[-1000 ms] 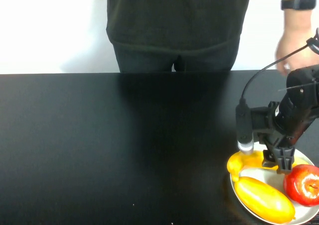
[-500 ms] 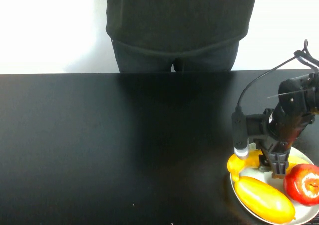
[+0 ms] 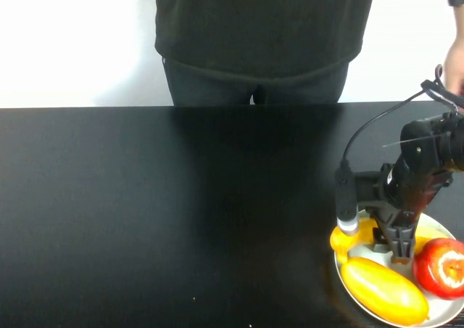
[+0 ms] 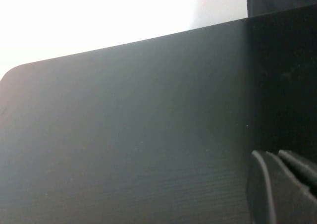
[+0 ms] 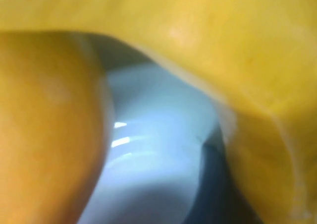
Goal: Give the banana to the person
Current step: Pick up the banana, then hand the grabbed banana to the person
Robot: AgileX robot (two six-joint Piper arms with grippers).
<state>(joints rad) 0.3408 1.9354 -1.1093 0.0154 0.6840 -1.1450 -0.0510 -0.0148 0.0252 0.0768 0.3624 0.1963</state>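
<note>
While I'm watching from the high camera, the black right gripper (image 3: 401,247) is down in the round white plate (image 3: 442,313) at the table's near right corner, sitting right on the long curved yellow banana (image 3: 357,236). Can't tell if its fingers are apart or clamped on it, they're buried against the fruit. The banana lies across the far side of the plate, its rounded end sticking out on the left of the claw, the rest passing under it. My right wrist cam is basically jammed against yellow banana skin (image 5: 213,40), with white plate (image 5: 148,149) showing behind it.

Just nearer to me than the claw is the plump yellow-orange oval fruit (image 3: 384,292), and the shiny red apple (image 3: 441,268) is just to the claw's right.

The person in the black T-shirt and dark trousers (image 3: 257,30) stands across the black table (image 3: 174,212), well away from the claw.

Left gripper (image 4: 280,187) only shows as a dark edge over bare tabletop, can't tell its state.
</note>
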